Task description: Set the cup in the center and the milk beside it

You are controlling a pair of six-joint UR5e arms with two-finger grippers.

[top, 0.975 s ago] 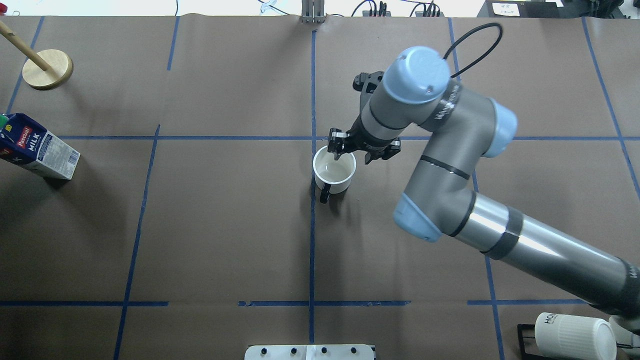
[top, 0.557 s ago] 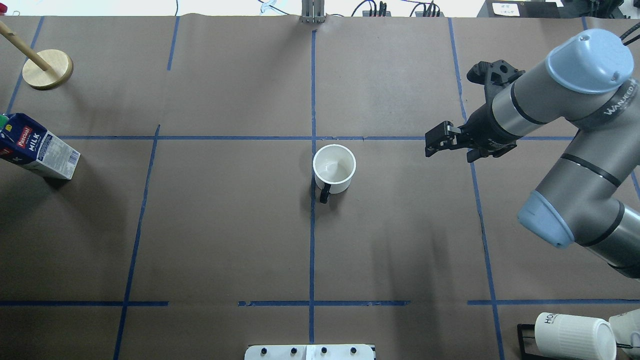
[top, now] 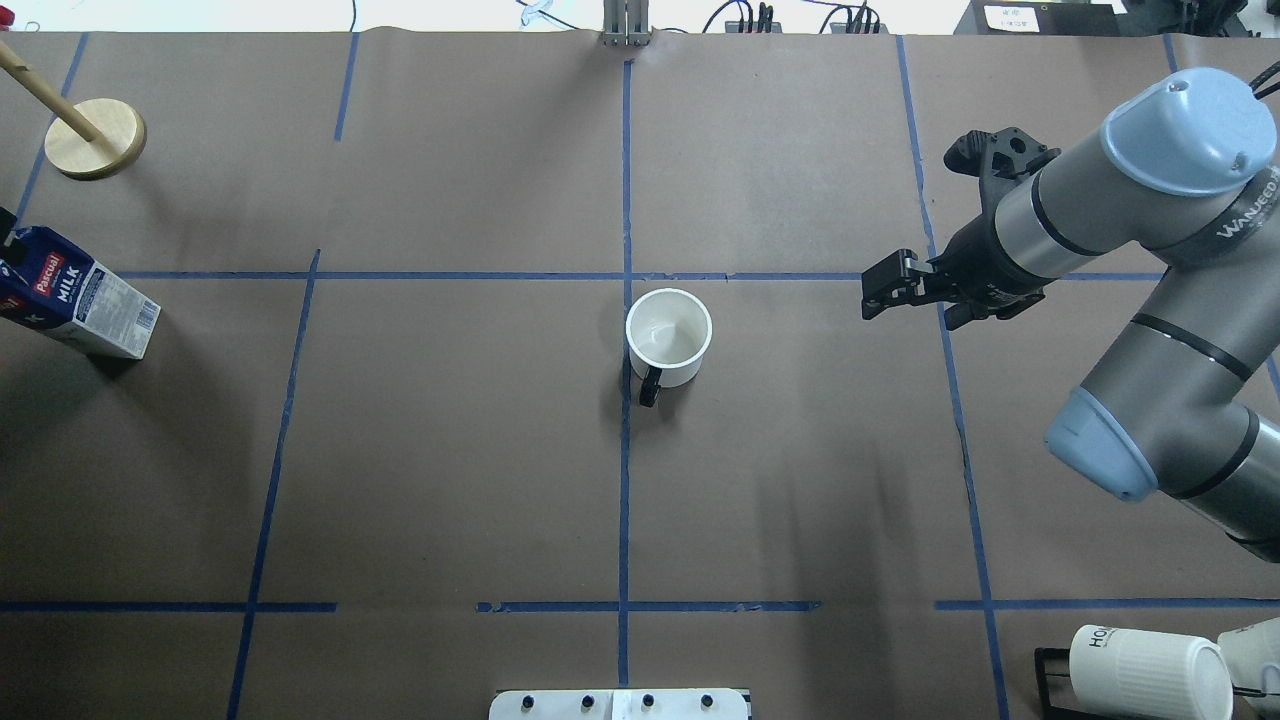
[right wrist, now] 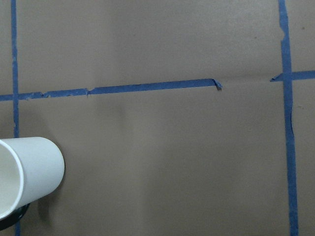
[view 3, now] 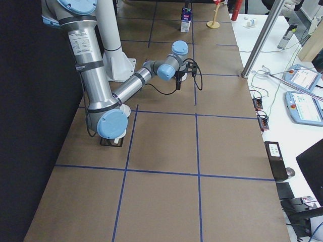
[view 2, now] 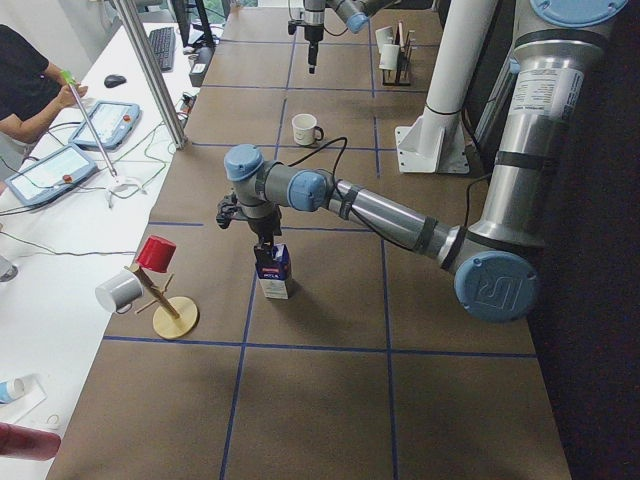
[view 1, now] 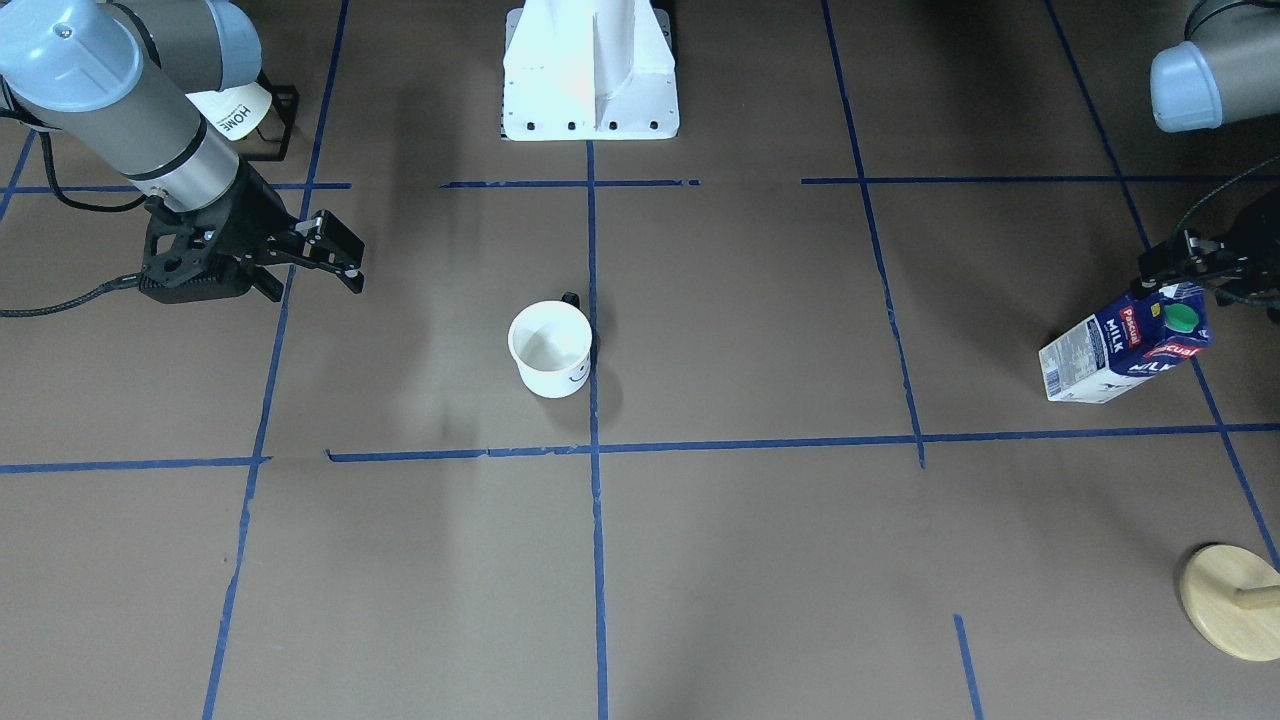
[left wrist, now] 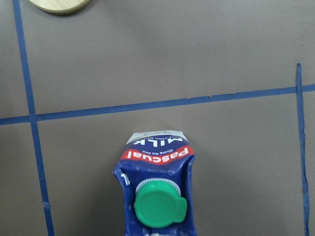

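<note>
Two-finger right tool spread open, empty, well apart from cup; left tool above milk, opening unclear

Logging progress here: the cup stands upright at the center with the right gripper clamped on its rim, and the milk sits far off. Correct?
No. The right gripper is not on the cup; it hangs open, well apart from it, as the overhead view shows. The cup does stand upright at the center, the milk far off.
</note>
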